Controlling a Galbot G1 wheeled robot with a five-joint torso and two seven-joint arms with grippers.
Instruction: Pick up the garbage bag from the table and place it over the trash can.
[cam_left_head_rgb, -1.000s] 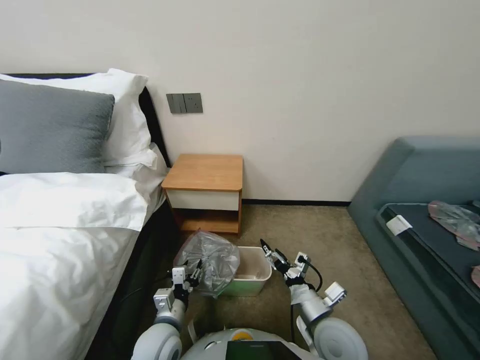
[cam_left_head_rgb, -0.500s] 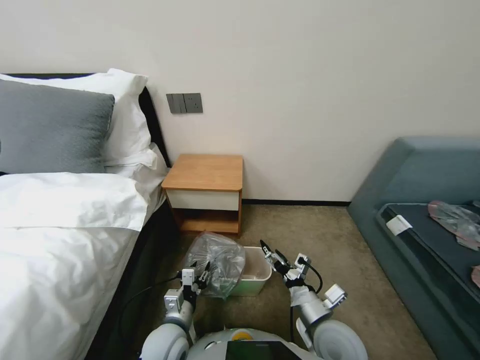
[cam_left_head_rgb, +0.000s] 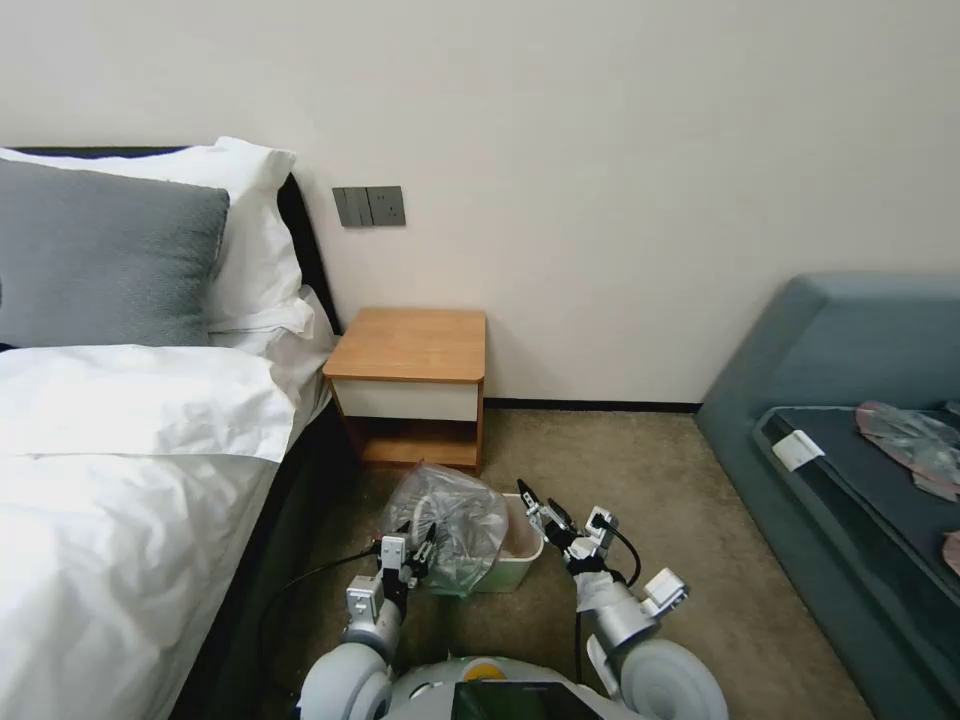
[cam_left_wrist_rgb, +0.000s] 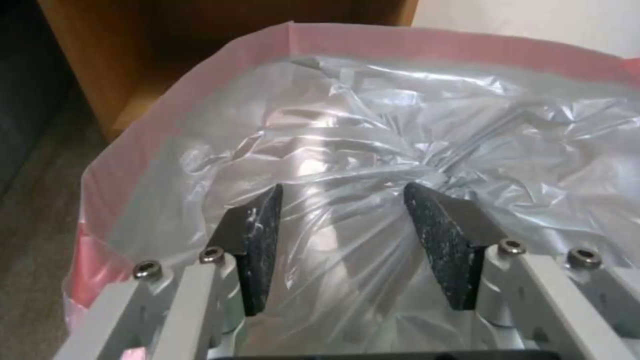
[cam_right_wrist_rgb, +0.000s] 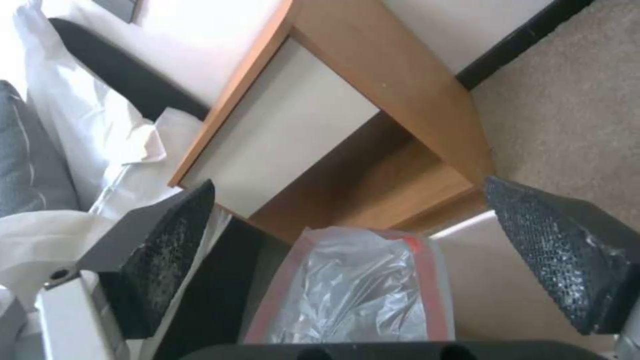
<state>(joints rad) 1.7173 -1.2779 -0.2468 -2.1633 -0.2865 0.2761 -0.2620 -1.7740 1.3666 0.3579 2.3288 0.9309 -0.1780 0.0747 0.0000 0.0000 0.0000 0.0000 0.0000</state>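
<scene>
Right now, from the head view, I see my left hand (cam_left_head_rgb: 418, 556) against the near side of the garbage bag (cam_left_head_rgb: 452, 525), which billows over the left part of the trash can (cam_left_head_rgb: 520, 556). My right hand (cam_left_head_rgb: 533, 503) hovers by the can's right rim, the carpeted floor beyond it, the bed (cam_left_head_rgb: 120, 470) to the left.

From the left wrist, the fingers (cam_left_wrist_rgb: 257, 240) are parted, plastic bunched between them.

From the right wrist, the fingers (cam_right_wrist_rgb: 160, 245) are spread wide, holding nothing; the bag lies ahead.
</scene>
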